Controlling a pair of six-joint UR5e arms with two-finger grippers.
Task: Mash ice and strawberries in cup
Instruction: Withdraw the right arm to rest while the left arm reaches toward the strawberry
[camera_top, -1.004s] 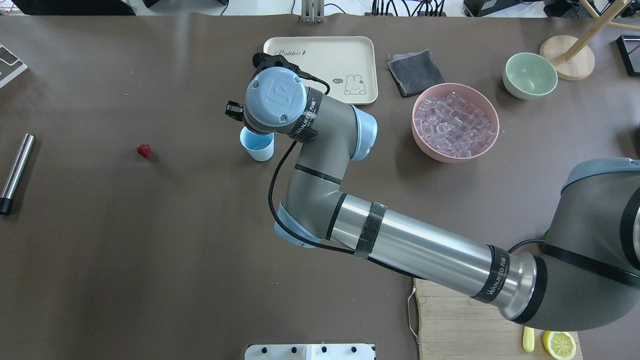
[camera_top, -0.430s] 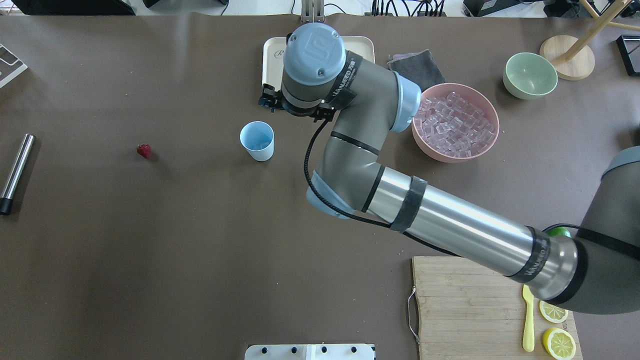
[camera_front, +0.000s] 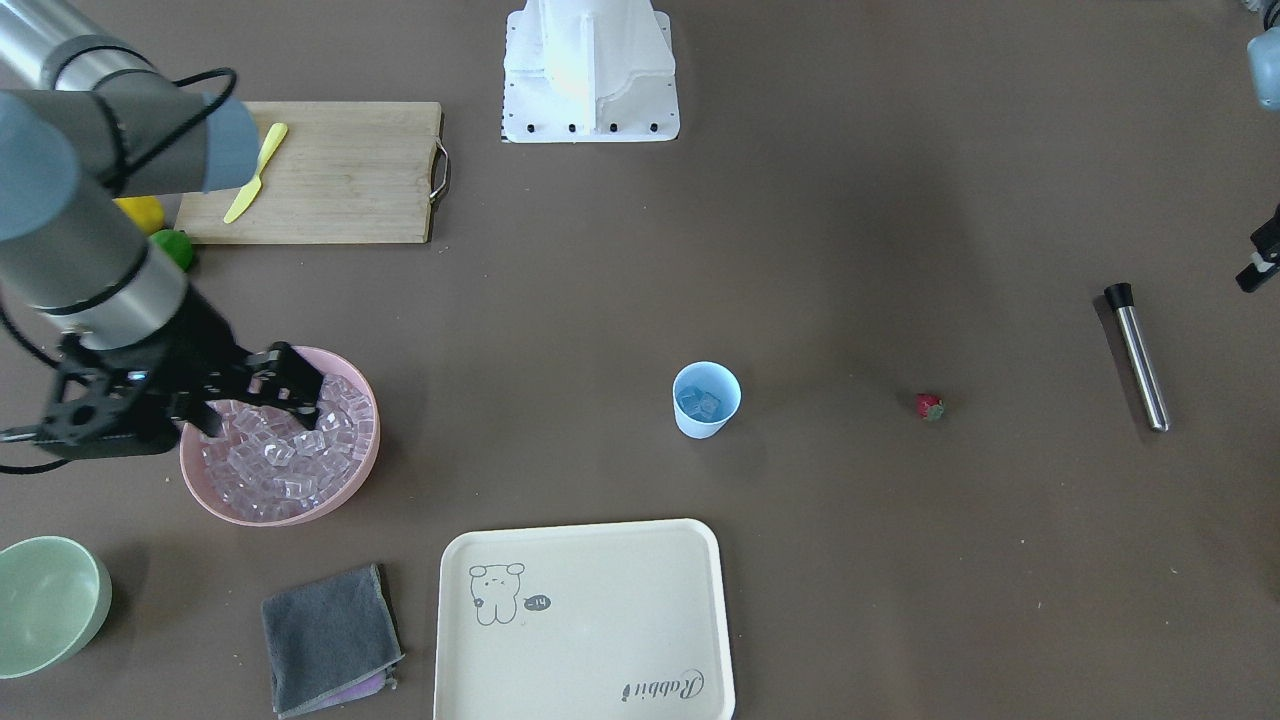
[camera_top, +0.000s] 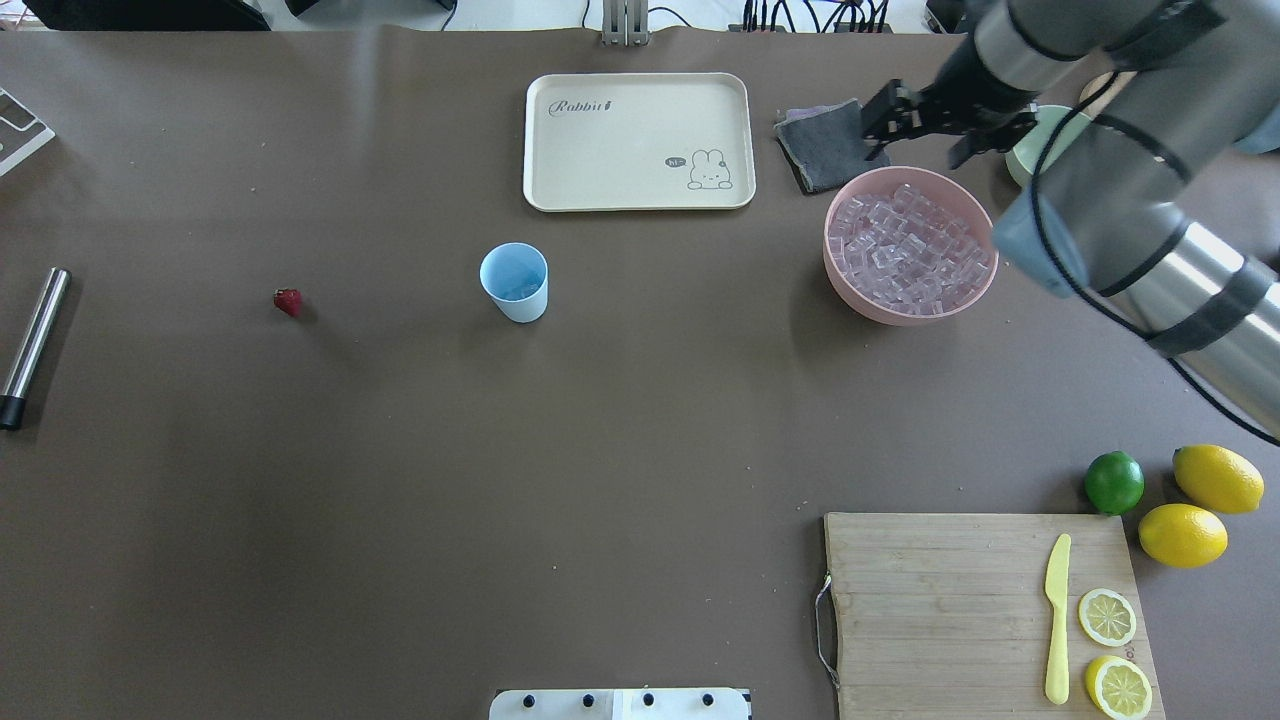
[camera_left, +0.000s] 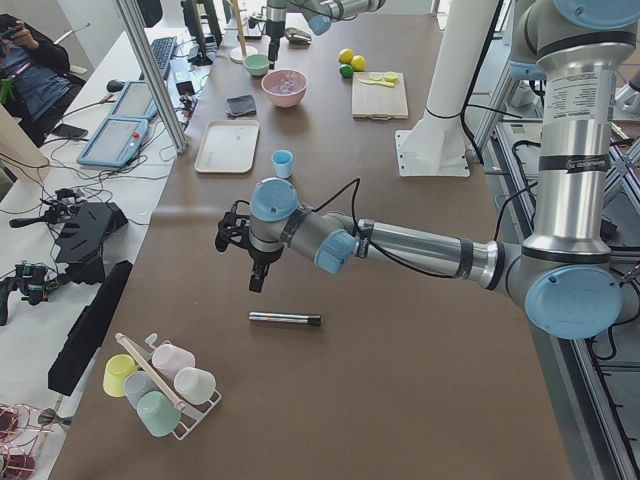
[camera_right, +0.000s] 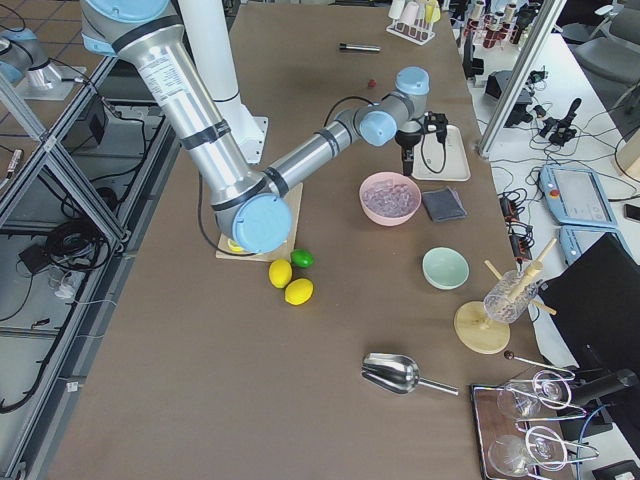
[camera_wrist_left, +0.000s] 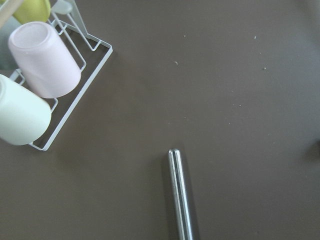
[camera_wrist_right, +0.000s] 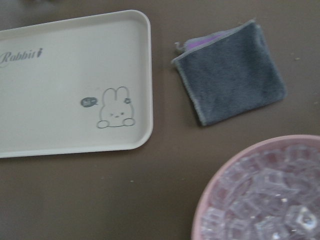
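The pale blue cup (camera_top: 514, 282) stands upright at mid-table with a few ice cubes (camera_front: 699, 404) inside. More ice (camera_top: 908, 250) fills the pink bowl (camera_top: 842, 290). The strawberry (camera_top: 288, 301) lies alone on the table, left of the cup. My right gripper (camera_front: 292, 388) hangs over the pink bowl's rim, looks open and holds nothing. My left gripper (camera_left: 257, 277) hovers above a steel muddler (camera_top: 33, 345) at the table's left end. Its fingers are cut off at the edge of the front view, but the left view shows that it is open.
A cream tray (camera_top: 638, 140) and a grey cloth (camera_top: 830, 145) lie at the back. A pale green bowl (camera_front: 45, 600) is beyond the pink one. A cutting board (camera_top: 950, 610) holds a knife and lemon slices, with lemons and a lime beside it. A cup rack (camera_wrist_left: 40, 75) stands near the muddler.
My right arm has swung away from over the cup, rightward, to the pink bowl. The cup stays upright where it was, and the strawberry has not moved.
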